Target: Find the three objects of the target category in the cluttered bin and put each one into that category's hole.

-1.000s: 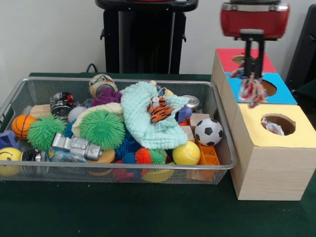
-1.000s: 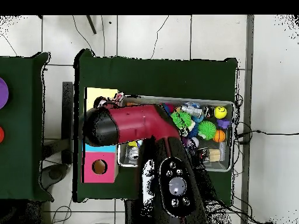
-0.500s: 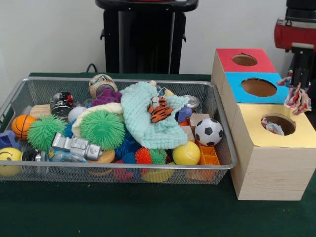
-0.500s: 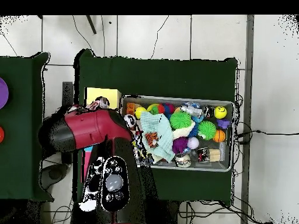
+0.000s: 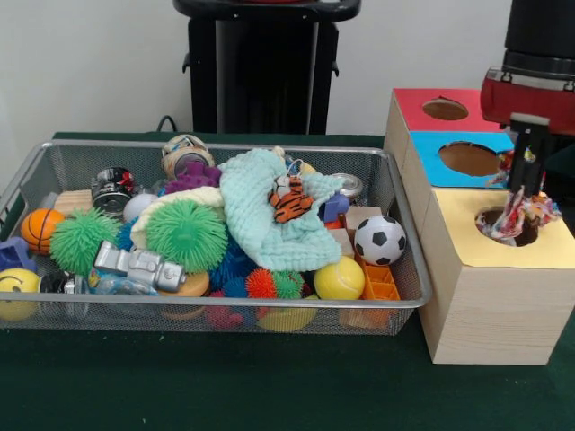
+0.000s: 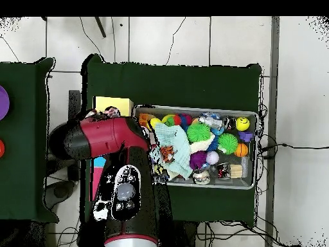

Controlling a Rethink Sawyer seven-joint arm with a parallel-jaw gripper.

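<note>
Rope toy (image 5: pixel 523 214), frayed and multicoloured, clamped in the gripper (image 5: pixel 526 190), held across the fingers with ends sticking out on either side, lower strands at the yellow hole (image 5: pixel 506 225) of the wooden box (image 5: pixel 485 296), beside the bin (image 5: pixel 409 269).

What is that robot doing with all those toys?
The robot's gripper holds a colourful rope toy and has it at the hole in the yellow box. The jaws are closed on the toy. Beside it, the wire bin is full of balls, spiky toys and a green cloth, none being touched.
</note>
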